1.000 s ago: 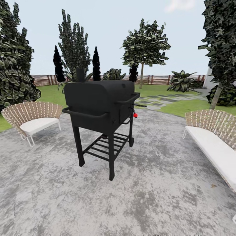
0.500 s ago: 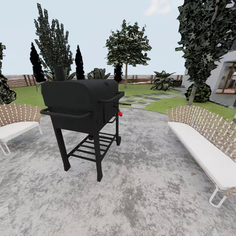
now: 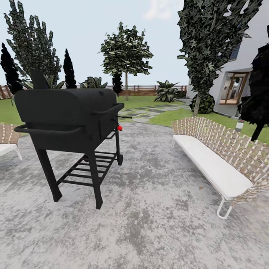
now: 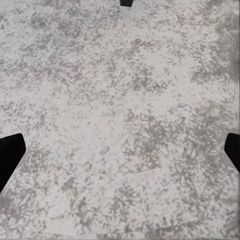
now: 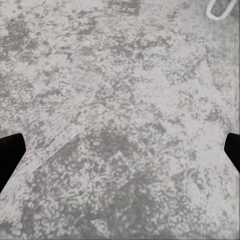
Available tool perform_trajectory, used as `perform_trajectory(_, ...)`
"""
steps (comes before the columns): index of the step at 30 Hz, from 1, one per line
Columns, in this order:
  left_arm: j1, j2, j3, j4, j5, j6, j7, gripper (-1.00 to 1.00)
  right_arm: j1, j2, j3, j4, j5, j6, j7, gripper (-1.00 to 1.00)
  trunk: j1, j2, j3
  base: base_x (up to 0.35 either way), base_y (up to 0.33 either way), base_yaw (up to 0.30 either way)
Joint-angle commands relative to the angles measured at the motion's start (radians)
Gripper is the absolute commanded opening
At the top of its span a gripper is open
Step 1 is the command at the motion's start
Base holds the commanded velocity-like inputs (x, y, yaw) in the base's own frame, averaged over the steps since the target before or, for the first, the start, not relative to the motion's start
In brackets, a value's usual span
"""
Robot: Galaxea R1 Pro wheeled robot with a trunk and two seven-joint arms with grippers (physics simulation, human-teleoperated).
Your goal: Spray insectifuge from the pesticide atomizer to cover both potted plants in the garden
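Observation:
I am in the garden, on its round mottled grey patio (image 3: 149,216), with green lawn (image 3: 175,116) and a brown slat fence (image 3: 140,90) beyond. The pesticide atomizer and the potted plants are out of view. In the left wrist view my left gripper (image 4: 120,152) is open over bare paving, its dark fingertips (image 4: 10,155) far apart with nothing between them. My right gripper (image 5: 120,152) is also open and empty above the paving, with one fingertip (image 5: 9,155) at each side edge of the frame.
A black barbecue grill (image 3: 67,116) on legs stands close at the left. A long woven bench with a white cushion (image 3: 213,164) runs along the right. A woven chair (image 3: 5,140) is at the far left. Stepping stones (image 3: 144,112) cross the lawn toward trees; a house (image 3: 239,82) is at the right.
The whole head view has swung to the right: the grill and left chair slid leftward in the picture, while the bench and the house came further into view. Nothing in the scene itself moved.

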Motion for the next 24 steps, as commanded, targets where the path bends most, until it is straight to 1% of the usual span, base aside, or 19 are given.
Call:
perform_trajectory(1, -0.001, 0.000, 0.003, 0.001, -0.001, -0.003, 0.001, 1.00, 0.000, -0.004, -0.001, 0.000, 0.001, -0.002, 0.001, 1.00, 0.004, -0.008, -0.004, 0.000, 0.000, -0.300)
perform_trajectory(5, 0.000, -0.001, 0.003, 0.000, -0.001, -0.003, 0.001, 1.00, 0.000, -0.011, 0.001, 0.000, 0.001, -0.002, 0.002, 1.00, 0.019, -0.036, -0.017, 0.000, 0.000, -0.300)
perform_trajectory(9, 0.001, -0.001, 0.004, 0.002, 0.000, -0.003, 0.002, 1.00, 0.000, -0.003, 0.003, 0.003, 0.001, -0.002, 0.002, 1.00, 0.035, -0.064, -0.029, 0.000, 0.000, -0.285)
perform_trajectory(12, 0.001, 0.000, 0.004, 0.002, 0.000, -0.003, 0.002, 1.00, 0.000, 0.008, 0.006, 0.009, 0.001, -0.002, 0.001, 1.00, 0.046, -0.085, -0.039, 0.000, 0.000, -0.094)
perform_trajectory(18, 0.000, 0.000, 0.004, 0.003, 0.001, -0.003, 0.003, 1.00, 0.000, 0.011, 0.015, 0.012, 0.002, -0.002, 0.001, 1.00, 0.069, -0.127, -0.057, 0.000, 0.000, -0.015)
perform_trajectory(20, 0.000, -0.001, 0.004, 0.004, 0.000, -0.003, 0.003, 1.00, 0.000, 0.011, 0.042, 0.012, 0.002, -0.002, 0.000, 1.00, 0.077, -0.141, -0.064, 0.000, 0.000, -0.001)
perform_trajectory(21, 0.000, 0.000, 0.004, 0.006, 0.000, -0.003, 0.003, 1.00, 0.000, 0.011, 0.075, 0.012, 0.002, -0.002, -0.001, 1.00, 0.081, -0.148, -0.067, 0.000, 0.000, 0.000)
perform_trajectory(22, 0.000, -0.001, 0.004, 0.007, 0.000, -0.003, 0.003, 1.00, 0.000, 0.011, 0.096, 0.013, 0.002, -0.002, -0.003, 1.00, 0.084, -0.155, -0.070, 0.000, 0.000, 0.000)
perform_trajectory(23, 0.000, -0.001, 0.004, 0.008, 0.000, -0.003, 0.003, 1.00, 0.000, 0.011, 0.104, 0.013, 0.002, -0.002, -0.003, 1.00, 0.088, -0.162, -0.073, 0.000, 0.000, 0.000)
perform_trajectory(24, 0.001, -0.001, 0.004, 0.009, 0.000, -0.003, 0.003, 1.00, 0.000, 0.011, 0.123, 0.014, 0.001, -0.002, -0.005, 1.00, 0.092, -0.169, -0.076, 0.000, 0.000, 0.000)
